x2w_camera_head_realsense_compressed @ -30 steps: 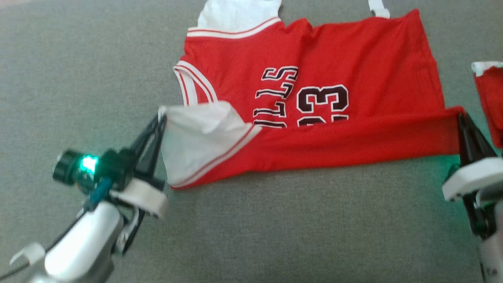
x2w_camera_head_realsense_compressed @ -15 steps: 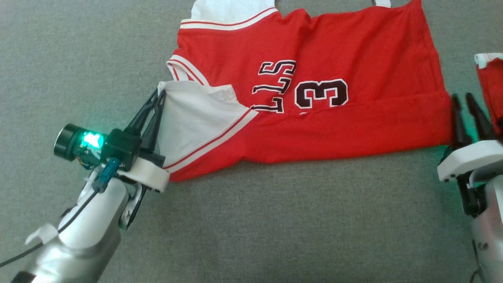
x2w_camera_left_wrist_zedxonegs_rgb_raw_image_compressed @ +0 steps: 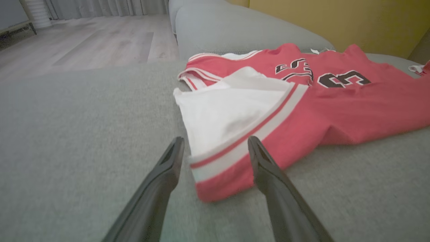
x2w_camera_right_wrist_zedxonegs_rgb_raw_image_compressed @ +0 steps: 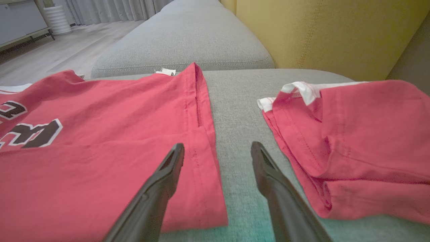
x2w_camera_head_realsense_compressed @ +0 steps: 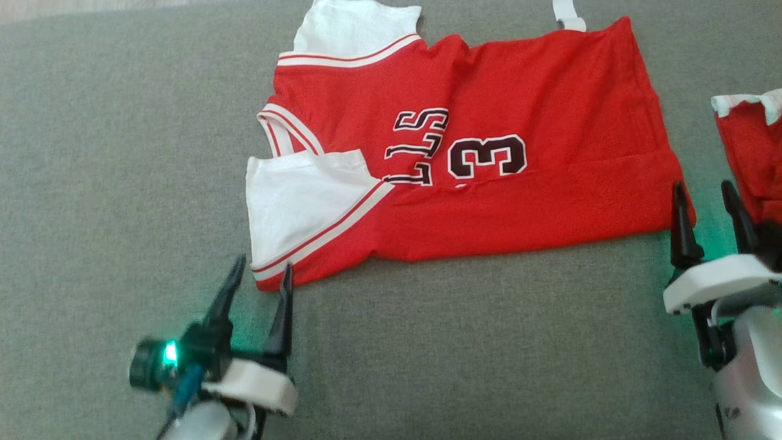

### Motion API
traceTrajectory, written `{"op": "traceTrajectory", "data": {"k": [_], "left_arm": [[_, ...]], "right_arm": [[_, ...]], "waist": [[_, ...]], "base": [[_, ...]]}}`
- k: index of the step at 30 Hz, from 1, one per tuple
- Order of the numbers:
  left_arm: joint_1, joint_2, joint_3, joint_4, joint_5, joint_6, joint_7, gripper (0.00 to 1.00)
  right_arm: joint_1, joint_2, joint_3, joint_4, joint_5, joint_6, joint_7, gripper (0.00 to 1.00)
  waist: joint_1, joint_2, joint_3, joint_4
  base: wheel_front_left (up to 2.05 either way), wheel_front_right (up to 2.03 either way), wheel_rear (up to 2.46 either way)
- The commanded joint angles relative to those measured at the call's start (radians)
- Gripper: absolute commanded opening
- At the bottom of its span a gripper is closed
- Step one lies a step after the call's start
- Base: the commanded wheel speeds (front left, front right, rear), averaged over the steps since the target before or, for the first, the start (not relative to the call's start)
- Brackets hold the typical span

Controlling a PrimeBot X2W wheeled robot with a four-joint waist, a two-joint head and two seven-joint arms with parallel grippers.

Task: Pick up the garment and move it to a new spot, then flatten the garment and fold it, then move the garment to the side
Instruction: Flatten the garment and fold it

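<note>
I see my left gripper (x2w_camera_head_realsense_compressed: 263, 264) and right gripper (x2w_camera_head_realsense_compressed: 701, 185) both spread wide, empty, aimed at the near corners of the jersey (x2w_camera_head_realsense_compressed: 519, 214).

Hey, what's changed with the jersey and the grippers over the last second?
The left gripper and right gripper released the jersey at its folded-over near edge, and opened, and the left drew back toward the robot. The jersey stays folded on the sofa; the other red garment hasn't moved.
</note>
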Motion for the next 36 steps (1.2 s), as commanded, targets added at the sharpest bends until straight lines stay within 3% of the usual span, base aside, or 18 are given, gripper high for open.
{"op": "traceTrajectory", "data": {"k": [1,8,20,21,25,27,36], "left_arm": [[0.018,0.006,0.042,-0.045,-0.019,0.019,-0.009,1.00],[0.059,0.008,0.059,-0.013,-0.037,0.066,0.008,1.00],[0.016,-0.017,0.034,0.075,-0.047,0.065,0.069,1.00],[0.011,-0.020,0.028,0.080,-0.045,0.062,0.068,0.93],[-0.003,-0.028,0.007,0.093,-0.041,0.037,0.067,0.00],[-0.009,-0.028,-0.004,0.097,-0.043,0.017,0.070,0.00],[-0.039,-0.007,0.003,0.069,-0.015,0.016,0.026,0.00]], "right_arm": [[0.017,-0.003,0.007,-0.023,0.005,-0.001,-0.016,1.00],[0.034,0.010,0.013,-0.026,0.007,-0.001,-0.021,1.00],[0.035,0.000,0.028,-0.022,0.016,-0.001,-0.023,1.00],[0.036,-0.001,0.028,-0.021,0.016,-0.001,-0.024,1.00],[0.033,-0.003,0.028,-0.014,0.017,-0.001,-0.024,1.00],[0.028,-0.002,0.029,-0.004,0.021,-0.001,-0.020,1.00],[-0.003,0.000,0.034,0.074,0.051,-0.001,0.055,1.00]], "waist": [[0.0001,0.0000,-0.011,-0.002],[0.0001,0.0000,-0.020,-0.013],[0.0001,0.0000,-0.011,-0.021],[0.0001,0.0000,-0.010,-0.020],[0.0001,0.0000,-0.003,-0.013],[0.0001,0.0000,0.000,-0.010],[0.0001,0.0000,0.005,0.016]], "base": [[0.00,0.00,0.00],[0.00,0.00,0.00],[0.00,0.00,0.00],[0.00,0.00,0.00],[0.00,0.00,0.00],[0.00,0.00,0.00],[0.00,0.00,0.00]]}}
